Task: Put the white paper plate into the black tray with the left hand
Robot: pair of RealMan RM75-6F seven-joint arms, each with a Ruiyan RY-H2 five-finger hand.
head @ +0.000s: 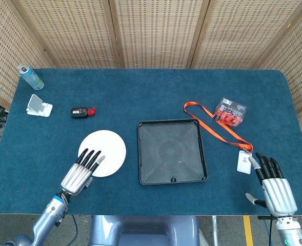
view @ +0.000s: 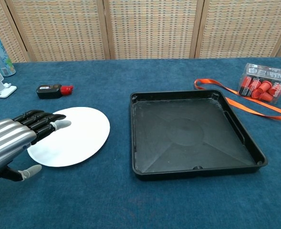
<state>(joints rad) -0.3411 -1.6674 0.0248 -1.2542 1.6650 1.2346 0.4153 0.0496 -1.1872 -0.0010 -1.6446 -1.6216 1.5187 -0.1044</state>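
White and flat, the paper plate (head: 105,152) is lying on the blue-carpeted table (head: 151,97), just left of the black tray (head: 171,151) and apart from it. Its near-left portion is being overlapped by the left hand (head: 80,173), whose fingers (view: 44,121) are being held straight and side by side above the plate's surface, the thumb out to the side over the carpet; nothing is being gripped, and whether the fingertips are touching the plate cannot be told. The tray is sitting upright with nothing being held in it. At the near-right corner of the table, the right hand (head: 276,188) is being held flat with fingers extended and slightly apart, gripping nothing, just beside a white tag (head: 243,162) at the end of an orange lanyard (head: 217,126). Farther back, a clear box of red pieces (head: 230,112) is being shown beside the lanyard. On the left side, a small black and red object (head: 82,112), a white stand (head: 39,106) and a drink can (head: 29,76) are being shown well behind the plate.
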